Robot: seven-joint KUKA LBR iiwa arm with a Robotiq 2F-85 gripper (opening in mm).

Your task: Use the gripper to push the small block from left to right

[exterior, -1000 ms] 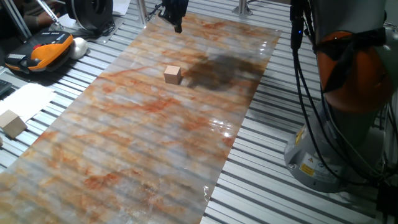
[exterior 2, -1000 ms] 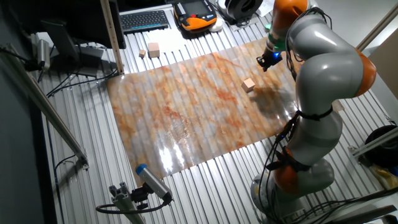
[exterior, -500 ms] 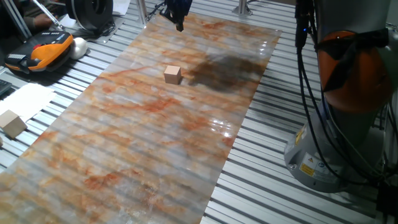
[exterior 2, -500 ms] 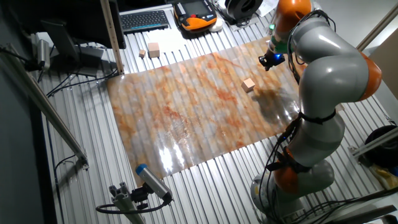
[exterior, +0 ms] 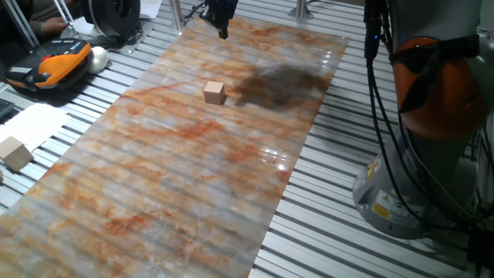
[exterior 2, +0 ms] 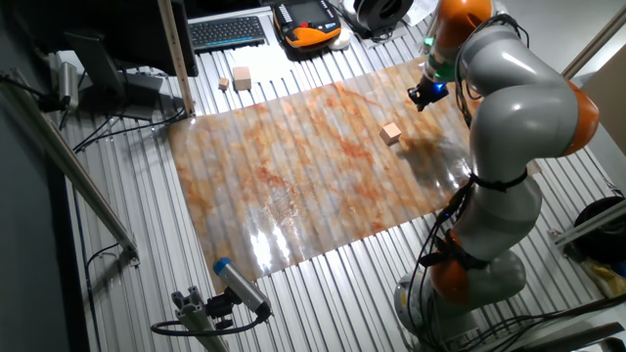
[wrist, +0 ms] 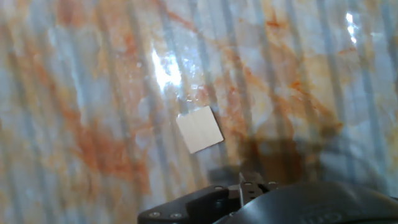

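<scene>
The small block is a tan wooden cube lying on the marbled orange-grey mat. It also shows in the other fixed view and in the hand view. My dark gripper hangs above the far edge of the mat, well behind the block and apart from it. In the other fixed view the gripper shows its blue light and sits up and to the right of the block. In the hand view the fingers look pressed together and hold nothing.
A larger pale wooden block lies off the mat on the slatted table, also seen in the other fixed view. An orange-black device and a keyboard lie beyond the mat. The arm's base stands beside the mat.
The gripper has drifted slightly further from the block along the mat's far edge, then held still. The small block has not moved.
</scene>
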